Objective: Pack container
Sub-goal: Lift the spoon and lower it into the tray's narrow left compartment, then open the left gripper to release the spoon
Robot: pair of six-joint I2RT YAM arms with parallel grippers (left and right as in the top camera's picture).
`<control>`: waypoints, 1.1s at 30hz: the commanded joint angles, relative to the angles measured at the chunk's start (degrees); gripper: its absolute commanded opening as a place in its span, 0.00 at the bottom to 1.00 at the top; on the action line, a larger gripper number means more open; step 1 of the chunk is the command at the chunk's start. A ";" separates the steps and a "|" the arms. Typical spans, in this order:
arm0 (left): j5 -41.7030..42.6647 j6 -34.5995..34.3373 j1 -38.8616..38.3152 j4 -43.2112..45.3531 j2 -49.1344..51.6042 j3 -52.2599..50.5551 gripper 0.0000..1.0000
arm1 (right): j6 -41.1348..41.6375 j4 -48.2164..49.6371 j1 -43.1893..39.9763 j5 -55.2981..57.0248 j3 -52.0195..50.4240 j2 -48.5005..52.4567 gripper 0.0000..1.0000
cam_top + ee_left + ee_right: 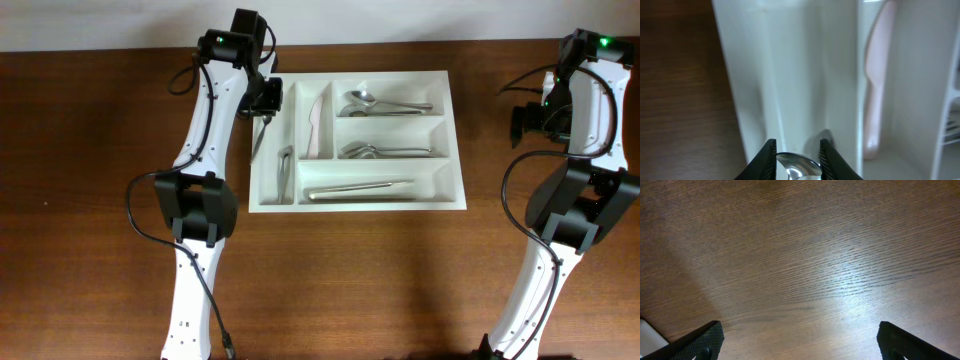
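The container (456, 150) is a white cutlery tray in the middle of the table. My left gripper (264, 104) hangs over its far left corner, shut on a metal spoon (259, 135) whose handle slants down over the tray's left wall. The left wrist view shows the spoon's shiny bowl (797, 167) pinched in the left gripper (798, 155), above the narrow left slot (790, 75). A pale knife (875, 75) lies in the slot beside it. My right gripper (800, 340) stands wide open over bare wood, right of the tray (525, 122).
The tray holds the pale knife (318, 125), a metal piece (283, 165) in the left slot, spoons (385, 103) in the top long compartment, more cutlery (385, 151) in the middle one, and a long metal utensil (360, 189) in the bottom one.
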 commanded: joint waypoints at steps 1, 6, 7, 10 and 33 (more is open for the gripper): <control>5.44 -5.64 0.04 -0.20 -1.44 1.44 0.22 | 0.09 0.02 -0.17 0.50 0.09 -2.40 0.99; 7.39 -9.86 0.04 -0.22 -1.44 1.42 0.22 | 0.09 0.02 -0.17 0.50 0.09 -2.40 0.99; 7.39 -10.69 0.04 -0.20 -1.44 1.42 0.22 | 0.09 0.02 -0.17 0.50 0.09 -2.40 0.99; 7.39 -12.98 0.04 -0.13 -1.44 1.42 0.24 | 0.09 0.02 -0.17 0.50 0.09 -2.40 0.99; 7.39 -12.70 0.17 1.62 -1.64 1.44 0.39 | 0.09 0.02 -0.17 0.50 0.09 -2.40 0.99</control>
